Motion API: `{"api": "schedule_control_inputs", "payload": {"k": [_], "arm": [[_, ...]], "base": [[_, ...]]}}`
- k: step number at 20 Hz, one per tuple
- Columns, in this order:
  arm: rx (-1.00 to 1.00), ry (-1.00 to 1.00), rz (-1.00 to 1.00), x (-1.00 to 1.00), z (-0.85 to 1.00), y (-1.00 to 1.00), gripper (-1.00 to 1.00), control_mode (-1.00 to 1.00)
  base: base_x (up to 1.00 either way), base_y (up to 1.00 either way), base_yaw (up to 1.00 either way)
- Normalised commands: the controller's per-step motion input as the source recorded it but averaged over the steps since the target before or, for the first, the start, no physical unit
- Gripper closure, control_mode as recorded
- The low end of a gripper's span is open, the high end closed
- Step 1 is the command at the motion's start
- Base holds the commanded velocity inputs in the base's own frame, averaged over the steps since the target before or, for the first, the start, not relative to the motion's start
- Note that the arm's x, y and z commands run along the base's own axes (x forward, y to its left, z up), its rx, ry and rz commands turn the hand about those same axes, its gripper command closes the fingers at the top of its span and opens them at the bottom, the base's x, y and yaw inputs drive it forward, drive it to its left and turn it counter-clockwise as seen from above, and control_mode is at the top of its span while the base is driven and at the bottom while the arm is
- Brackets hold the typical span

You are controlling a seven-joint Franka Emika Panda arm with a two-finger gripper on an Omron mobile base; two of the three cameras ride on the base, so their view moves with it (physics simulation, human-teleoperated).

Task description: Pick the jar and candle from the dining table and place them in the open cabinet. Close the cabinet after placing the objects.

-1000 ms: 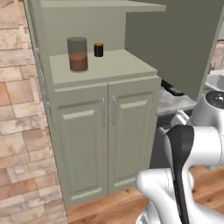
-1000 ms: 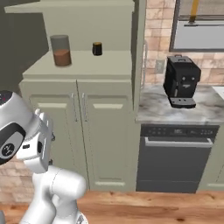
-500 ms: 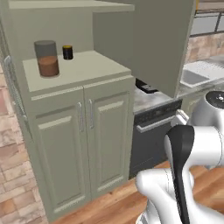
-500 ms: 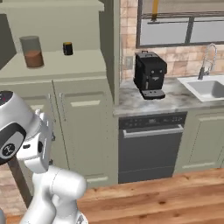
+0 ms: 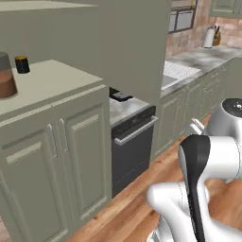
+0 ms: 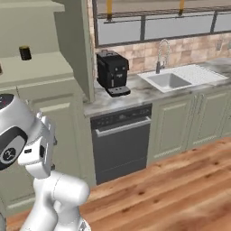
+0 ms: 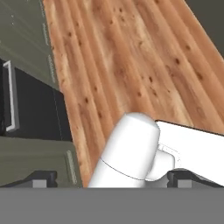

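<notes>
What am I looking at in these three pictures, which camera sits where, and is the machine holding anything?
This is a rendered kitchen with a white robot arm on a base that can drive. Two cameras ride on the base behind the arm, one to its left and one to its right, both looking forward. The third sits on the hand and here looks down at the wooden floor. On the cabinet shelf stand the jar and a short black cylinder. Beside the cabinet are a dishwasher, a coffee machine and a sink. The gripper is open and holds nothing.
</notes>
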Motion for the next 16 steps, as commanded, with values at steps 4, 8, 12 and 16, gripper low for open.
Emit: {"api": "schedule_control_inputs", "payload": {"k": [4, 8, 12, 16], "arm": [[0.0, 0.0, 0.0, 0.0, 0.0, 0.0, -1.0, 1.0], [0.0, 0.0, 0.0, 0.0, 0.0, 0.0, -1.0, 1.0], [0.0, 0.0, 0.0, 0.0, 0.0, 0.0, -1.0, 1.0], [0.0, 0.0, 0.0, 0.0, 0.0, 0.0, -1.0, 1.0]], "base": [[-0.17, -0.02, -0.48], [-0.11, -0.03, -0.48], [-0.03, 0.0, -0.49], [0.0, 0.0, -0.49]]}}
